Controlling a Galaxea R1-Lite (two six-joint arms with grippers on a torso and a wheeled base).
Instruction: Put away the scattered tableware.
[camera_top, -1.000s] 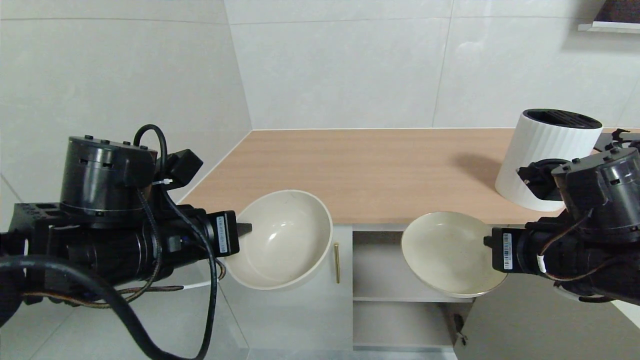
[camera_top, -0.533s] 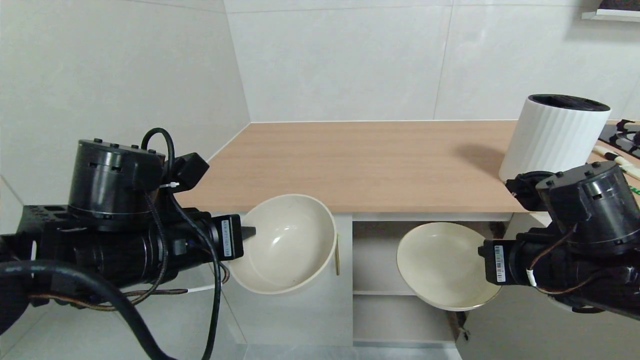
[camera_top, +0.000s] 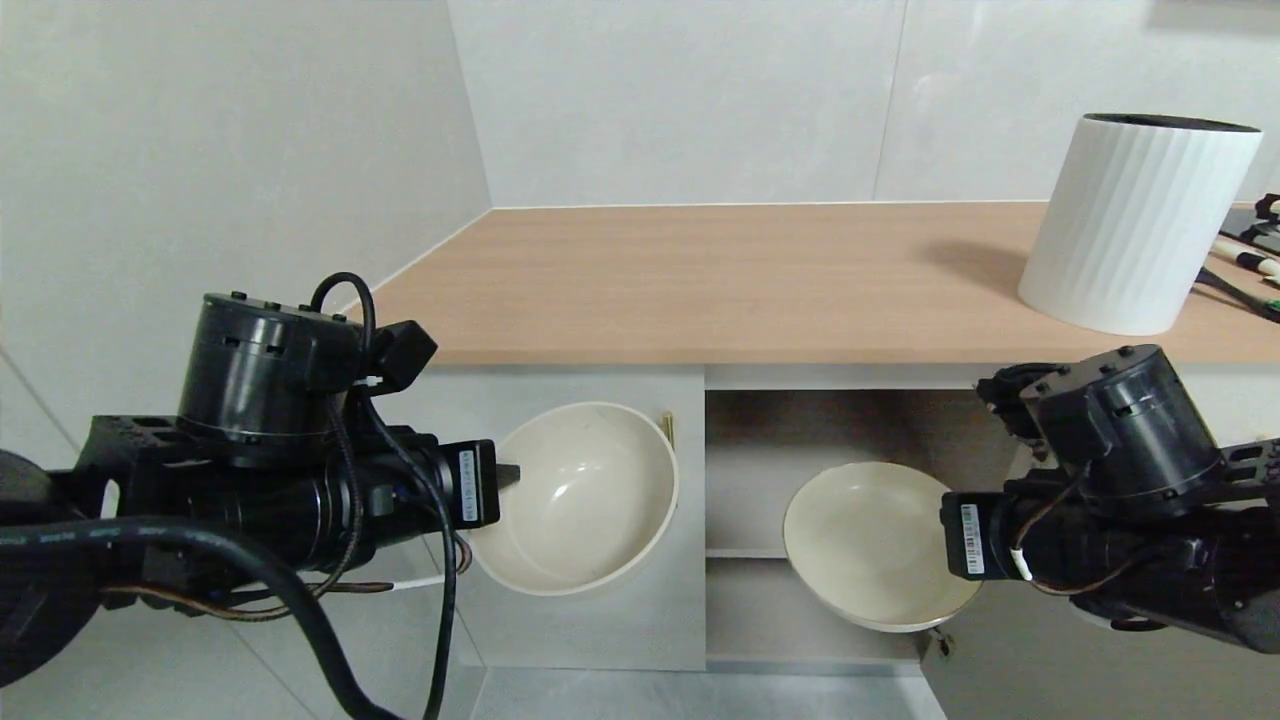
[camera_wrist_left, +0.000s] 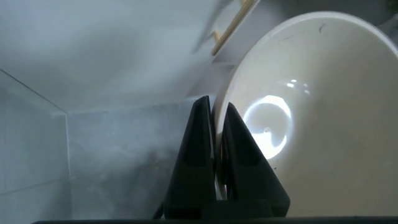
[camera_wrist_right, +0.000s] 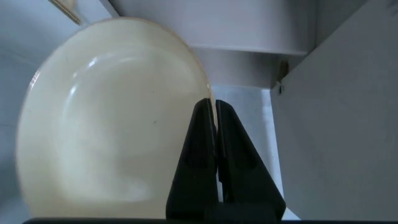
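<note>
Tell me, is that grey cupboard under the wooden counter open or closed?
Open on the right: the grey cupboard shows its inner shelf there. Its left door, with the slim brass handle, is shut.

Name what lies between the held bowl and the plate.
Head view: between bowl and plate, the closed door's edge and the open cabinet's shelf.

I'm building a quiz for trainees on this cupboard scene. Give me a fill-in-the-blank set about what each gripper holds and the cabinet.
1. The left gripper is shut on the ____ of the bowl.
2. The right gripper is shut on the plate, in front of the ____ cabinet compartment.
3. The cabinet door behind the bowl is ____.
Missing words: rim; open; closed.
</note>
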